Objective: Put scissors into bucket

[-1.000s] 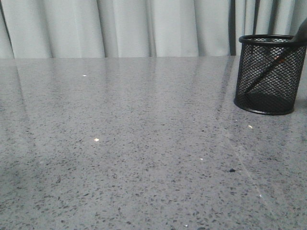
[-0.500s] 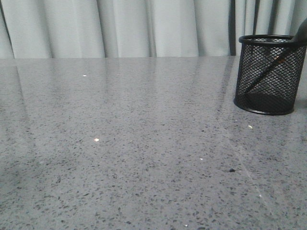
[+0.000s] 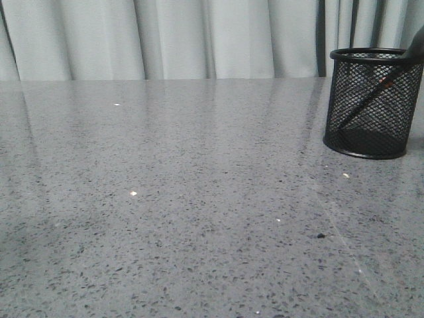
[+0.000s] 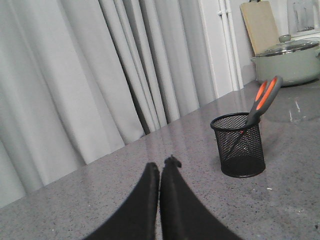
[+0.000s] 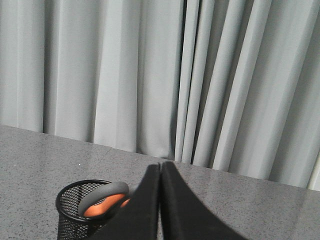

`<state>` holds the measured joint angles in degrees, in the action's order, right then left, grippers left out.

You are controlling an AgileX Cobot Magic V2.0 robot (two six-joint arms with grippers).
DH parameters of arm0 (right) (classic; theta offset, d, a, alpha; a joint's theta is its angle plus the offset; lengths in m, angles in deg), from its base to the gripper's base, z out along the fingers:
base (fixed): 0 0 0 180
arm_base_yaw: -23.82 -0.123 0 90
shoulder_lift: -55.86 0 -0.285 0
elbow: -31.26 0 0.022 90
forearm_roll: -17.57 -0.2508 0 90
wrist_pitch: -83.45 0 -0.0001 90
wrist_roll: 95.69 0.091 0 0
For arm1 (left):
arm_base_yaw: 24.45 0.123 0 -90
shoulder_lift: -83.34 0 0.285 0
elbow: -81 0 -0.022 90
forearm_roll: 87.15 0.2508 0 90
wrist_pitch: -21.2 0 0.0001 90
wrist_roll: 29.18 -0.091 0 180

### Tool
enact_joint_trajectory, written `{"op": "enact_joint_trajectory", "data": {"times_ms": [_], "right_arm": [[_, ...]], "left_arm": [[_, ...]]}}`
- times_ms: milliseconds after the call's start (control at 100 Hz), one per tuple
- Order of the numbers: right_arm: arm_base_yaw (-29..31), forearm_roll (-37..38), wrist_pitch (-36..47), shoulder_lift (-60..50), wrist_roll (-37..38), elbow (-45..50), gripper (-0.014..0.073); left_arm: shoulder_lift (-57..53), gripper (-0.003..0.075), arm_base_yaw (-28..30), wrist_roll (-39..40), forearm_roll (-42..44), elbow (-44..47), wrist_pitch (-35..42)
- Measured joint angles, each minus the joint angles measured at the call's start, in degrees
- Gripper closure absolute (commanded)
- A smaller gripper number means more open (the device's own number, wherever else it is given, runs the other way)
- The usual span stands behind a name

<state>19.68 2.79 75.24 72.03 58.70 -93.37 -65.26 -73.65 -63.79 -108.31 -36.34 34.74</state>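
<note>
The black wire-mesh bucket (image 3: pixel 371 103) stands upright at the far right of the grey table. The scissors (image 4: pixel 262 100) stand in it, blades down and leaning, grey and orange handles above the rim; the blades show through the mesh in the front view (image 3: pixel 364 99). The bucket also shows in the left wrist view (image 4: pixel 239 145) and the right wrist view (image 5: pixel 75 210), where a handle loop (image 5: pixel 102 199) sticks out. My left gripper (image 4: pixel 160 166) is shut and empty, well away from the bucket. My right gripper (image 5: pixel 161 166) is shut and empty, above and beside the bucket.
Grey curtains (image 3: pixel 165 40) hang behind the speckled stone table (image 3: pixel 199 199). In the left wrist view a pale green lidded pot (image 4: pixel 290 60) and a wooden board (image 4: pixel 260 25) stand beyond the bucket.
</note>
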Motion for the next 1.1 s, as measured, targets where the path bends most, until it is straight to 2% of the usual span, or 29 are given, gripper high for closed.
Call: {"op": "enact_joint_trajectory", "data": {"times_ms": [120,250,360,460,630,790,1100], "right_arm": [[0.0,0.0,0.0,0.0,0.0,0.0,0.0638],[0.0,0.0,0.0,0.0,0.0,0.0,0.0638],[0.0,0.0,0.0,0.0,0.0,0.13,0.0638],[0.0,0.0,0.0,0.0,0.0,0.13,0.0638],[0.0,0.0,0.0,0.0,0.0,0.13,0.0638],[0.0,0.0,0.0,0.0,0.0,0.13,0.0638],[0.0,0.0,0.0,0.0,0.0,0.13,0.0638]], "left_arm": [[0.0,0.074,0.0,-0.24,0.11,0.12,0.0],[-0.5,0.074,0.52,-5.31,0.5,1.49,2.48],[-1.2,0.0739,1.88,-6.07,0.6,3.11,4.75],[-3.15,0.074,4.78,-2.44,0.86,6.55,8.03],[-8.43,0.074,13.9,10.2,7.52,14.36,9.87],[-14.83,0.074,22.24,17.24,9.72,14.55,2.97],[-23.73,0.074,35.93,18.46,10.44,14.55,-19.77]]}}
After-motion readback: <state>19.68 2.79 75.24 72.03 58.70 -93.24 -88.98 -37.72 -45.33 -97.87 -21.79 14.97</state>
